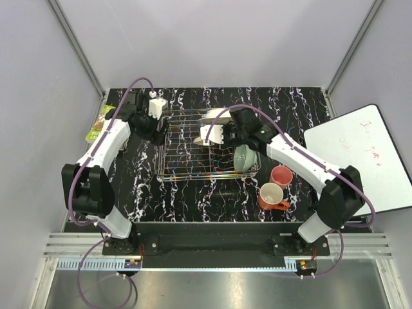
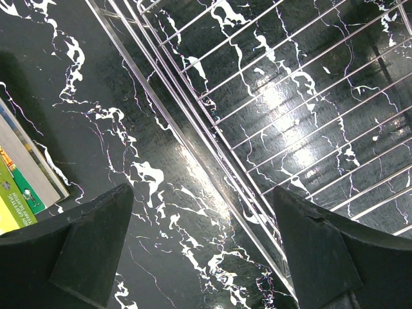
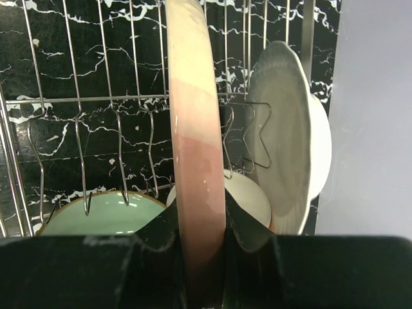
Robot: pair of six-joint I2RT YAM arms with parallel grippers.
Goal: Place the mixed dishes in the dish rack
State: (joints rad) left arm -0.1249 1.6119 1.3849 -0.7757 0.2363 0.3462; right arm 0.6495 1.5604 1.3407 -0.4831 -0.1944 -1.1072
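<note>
The peach-pink plate (image 3: 193, 129) is held on edge over the tines of the dish rack (image 1: 180, 161), clamped between the fingers of the right pincer (image 3: 201, 225). Beside it a white round plate (image 3: 283, 129) is stood upright in the rack, and a pale green bowl (image 1: 244, 158) is lodged at the rack's near right corner. The left pincer (image 2: 206, 251) is spread wide apart above the rack's left edge. The pink cup (image 1: 281, 175) and orange handled mug (image 1: 271, 196) are stood on the table (image 1: 193, 199), just right of the rack.
</note>
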